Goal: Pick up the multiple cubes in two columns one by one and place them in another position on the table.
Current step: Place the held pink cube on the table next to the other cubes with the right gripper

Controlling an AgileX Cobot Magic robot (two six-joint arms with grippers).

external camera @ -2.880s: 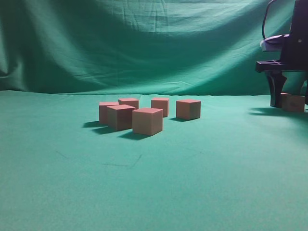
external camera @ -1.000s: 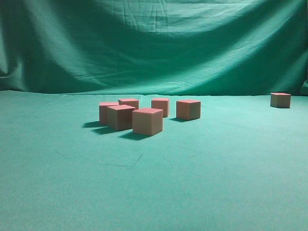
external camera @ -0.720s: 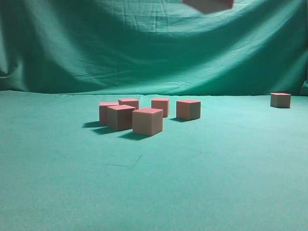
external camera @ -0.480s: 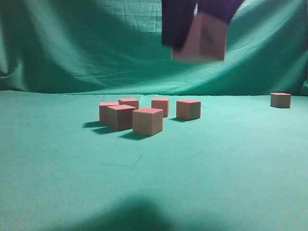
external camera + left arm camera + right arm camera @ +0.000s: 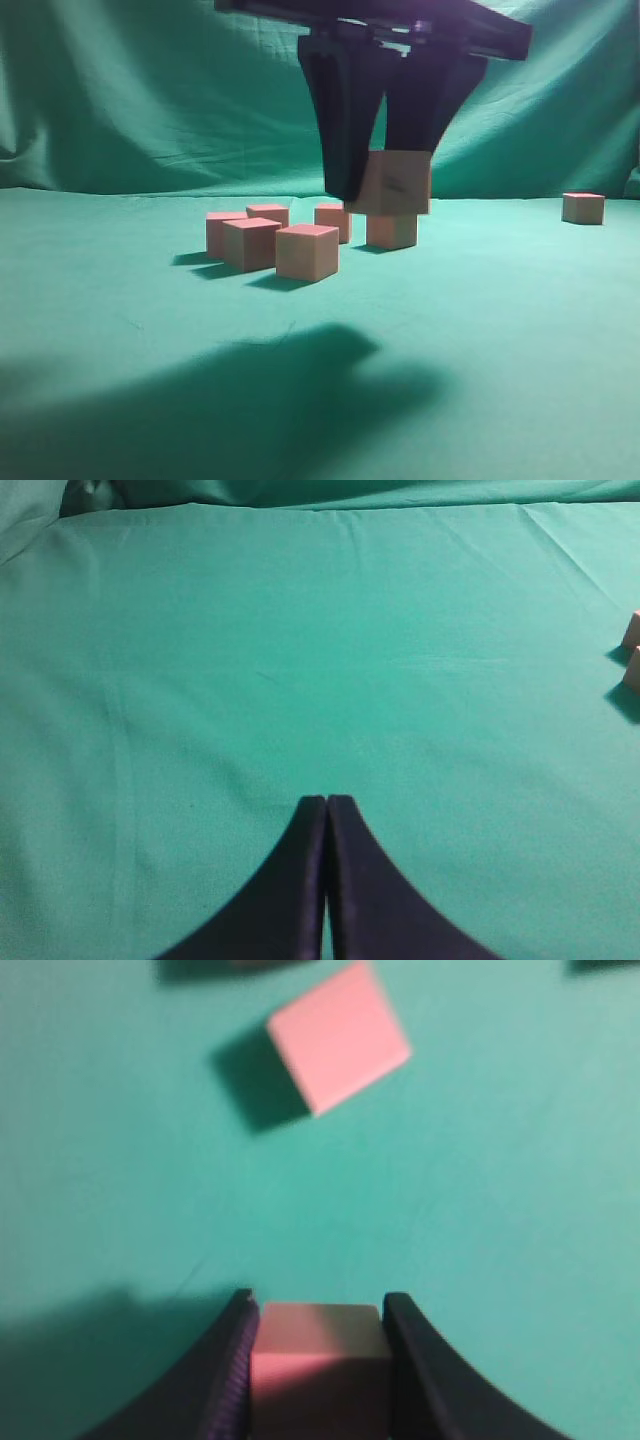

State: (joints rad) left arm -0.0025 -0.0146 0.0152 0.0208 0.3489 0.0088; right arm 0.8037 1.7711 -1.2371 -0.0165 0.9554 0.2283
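Between right jaws, cube [image 5: 397, 183] upright, square-on.

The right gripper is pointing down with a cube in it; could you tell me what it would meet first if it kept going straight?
Probably bare table. The right gripper holds its cube over open green cloth; the nearest loose cube lies farther ahead, seemingly off that line, though depth is uncertain.

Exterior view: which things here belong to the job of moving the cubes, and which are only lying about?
Belongs to the job:
- held cube, clamped in the right tool, above the table
- cluster of cubes on the cloth
- lone cube, far right
- left tool, shut, idle

Only lying about:
- draped backdrop cloth; nothing else
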